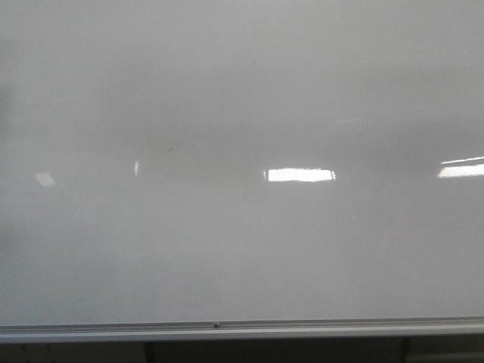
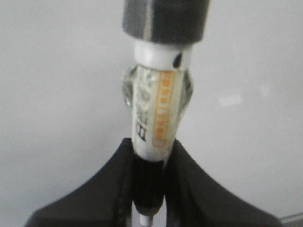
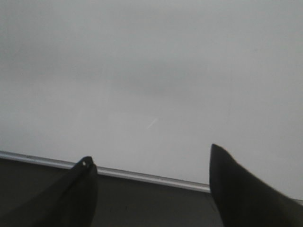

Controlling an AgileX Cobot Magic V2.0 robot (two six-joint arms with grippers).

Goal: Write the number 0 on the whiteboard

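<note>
left fingers [image 2: 123,189] pinching marker [image 2: 158,113], whiteboard [image 1: 242,91] behind, right fingers [image 3: 236,184] apart

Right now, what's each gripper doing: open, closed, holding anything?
Left gripper: closed on a marker, pointing at the whiteboard.
Right gripper: open, holding nothing.

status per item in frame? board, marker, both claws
whiteboard: blank, no 0 drawn, only light reflections and faint smudges
marker: clamped in left claw, cap on
left claw: shut on marker
right claw: open, empty
tray edge: nothing seen on it
</note>
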